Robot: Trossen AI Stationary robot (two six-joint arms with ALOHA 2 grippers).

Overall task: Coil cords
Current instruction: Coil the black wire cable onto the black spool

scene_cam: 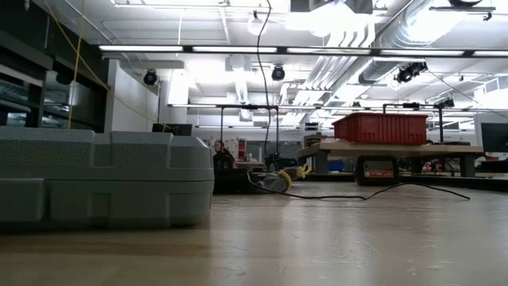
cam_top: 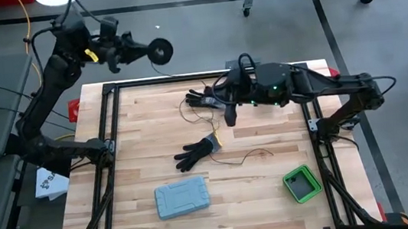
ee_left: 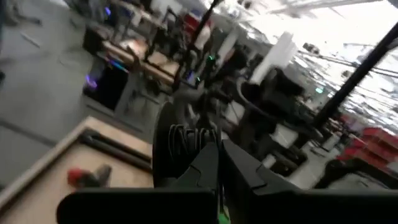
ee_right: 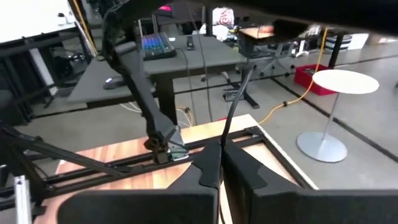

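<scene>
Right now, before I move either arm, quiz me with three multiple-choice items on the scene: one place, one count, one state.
1. Where is the green box?
A. On top of the grey case
B. Right of the case, near the table's right edge
C. Beside the left arm's base

2. How many black gloves lie on the table?
A. One
B. Two
C. Four

3. How is the right gripper?
A. Open wide
B. Out of every view
C. Shut

Answers:
1 B: the high view shows the box on bare wood, right of the case.
2 B: one glove lies by the right gripper, and the other at mid-table.
3 C: its fingers meet in the right wrist view.
</scene>
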